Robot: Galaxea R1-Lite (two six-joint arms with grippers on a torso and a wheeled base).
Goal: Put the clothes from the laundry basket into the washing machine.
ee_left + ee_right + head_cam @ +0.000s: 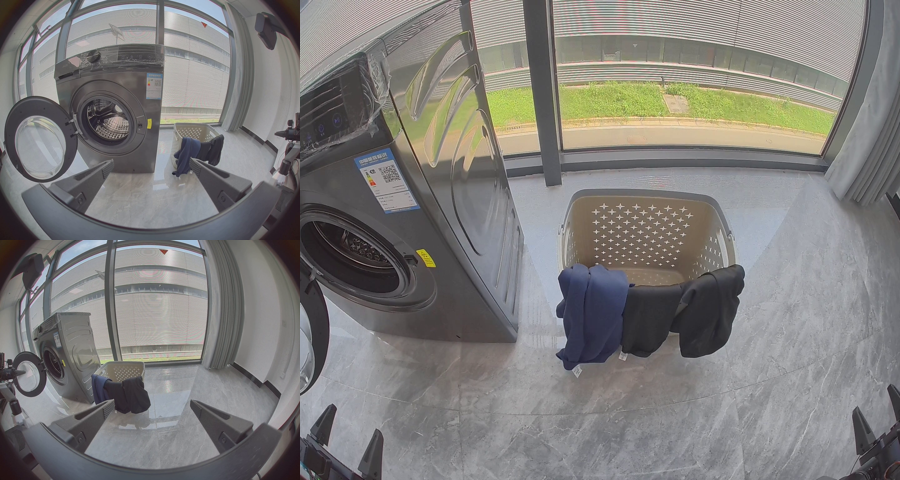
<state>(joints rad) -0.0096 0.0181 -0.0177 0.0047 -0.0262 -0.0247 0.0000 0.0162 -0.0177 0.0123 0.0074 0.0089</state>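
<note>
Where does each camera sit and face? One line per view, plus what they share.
Head view: on the head, looking down at the laundry basket and washing machine; left gripper and right gripper at the bottom corners.
Left wrist view: on the left wrist, facing the machine's open door; own fingers in front.
Right wrist view: on the right wrist, facing the basket; own fingers in front.
Shared: all show the clothes on the basket's rim.

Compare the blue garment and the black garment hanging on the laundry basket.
The blue garment is navy, the black garment black. The blue garment hangs nearer the washing machine, the black garment farther from it. The blue garment is bunched narrow and hangs lower; the black garment spreads wider along the rim. Both drape over the near rim of the laundry basket, touching each other.
</note>
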